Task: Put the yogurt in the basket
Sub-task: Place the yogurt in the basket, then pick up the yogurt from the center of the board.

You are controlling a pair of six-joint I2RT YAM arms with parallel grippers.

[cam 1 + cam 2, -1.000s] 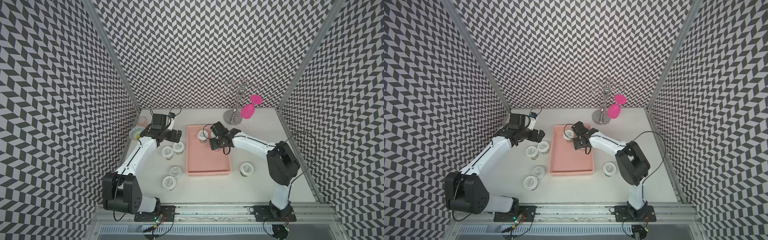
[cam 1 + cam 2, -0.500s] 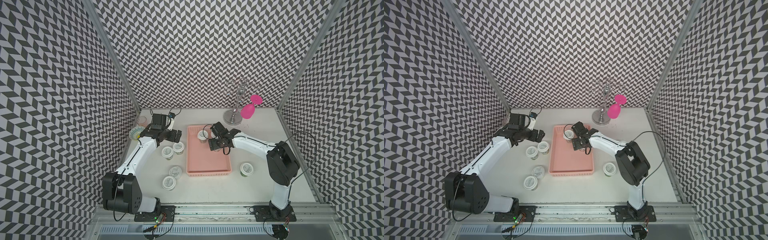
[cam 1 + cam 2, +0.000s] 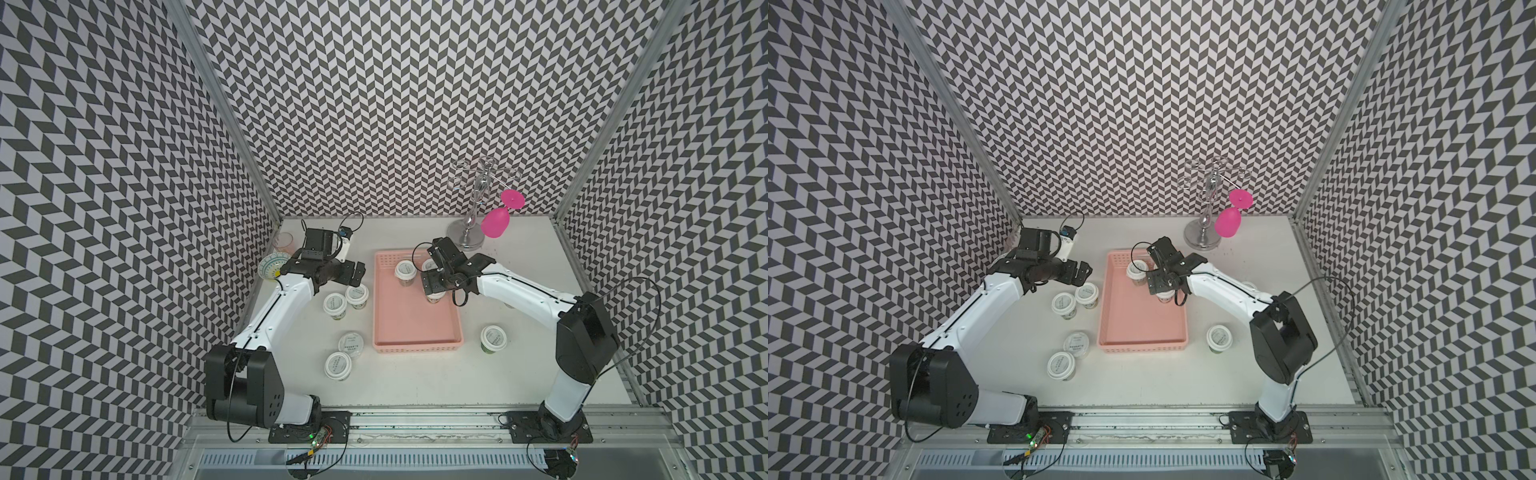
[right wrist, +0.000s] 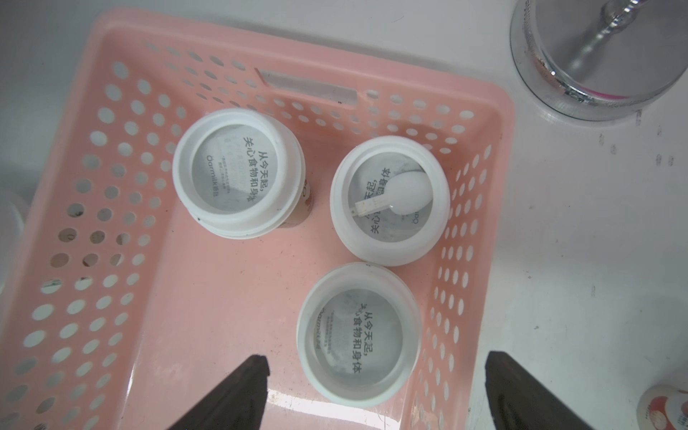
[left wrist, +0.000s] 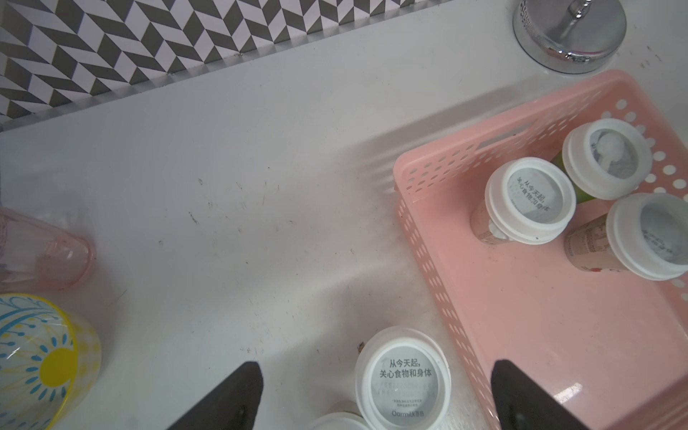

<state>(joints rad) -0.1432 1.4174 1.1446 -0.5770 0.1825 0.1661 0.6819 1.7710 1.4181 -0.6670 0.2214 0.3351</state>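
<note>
1. Locate the pale-pink perforated basket [image 3: 417, 348] at table centre, laid lengthwise from 12 to 6 o'clock.
2. Count three yogurt cups standing upright at its 12 o'clock end: a pale-bodied cup [image 4: 238, 173] toward 9 o'clock, a spoon cup [image 4: 390, 201] with a white spoon on its lid in the 1 o'clock corner, and a third cup [image 4: 359, 333] just beside that one toward 6 o'clock, near the 3 o'clock wall.
3. Find the right gripper [image 4: 376, 372] poised over the third cup, with black fingers [image 4: 238, 394] flanking it and clear of the lid on both sides; spread wide, gripping nothing.
4. Find the left gripper [image 5: 376, 387] at 9 o'clock of the basket, above a table cup [image 5: 404, 379] just beside the basket's 9 o'clock wall; spread fully, clear of that lid on both sides, gripping nothing.
5. Note a neighbour cup [image 3: 335, 303] just beside the table cup, toward 9 o'clock.
6. Note a near cup [image 3: 351, 344] and a nearest cup [image 3: 338, 365] off the basket's 7 o'clock corner, outside it.
7. Note a lone cup [image 3: 493, 337] off the 5 o'clock corner, and a partly seen cup [image 4: 664, 407] at 3 o'clock, largely hidden by the right arm in both top views.
8. Identify a chrome glass rack [image 3: 465, 241] at 1 o'clock of the basket, with a magenta wine glass [image 3: 495, 223] hanging inverted.
9. Identify a patterned bowl [image 3: 272, 266] and a pinkish tumbler [image 3: 284, 242] at 10 o'clock, by the wall.
</note>
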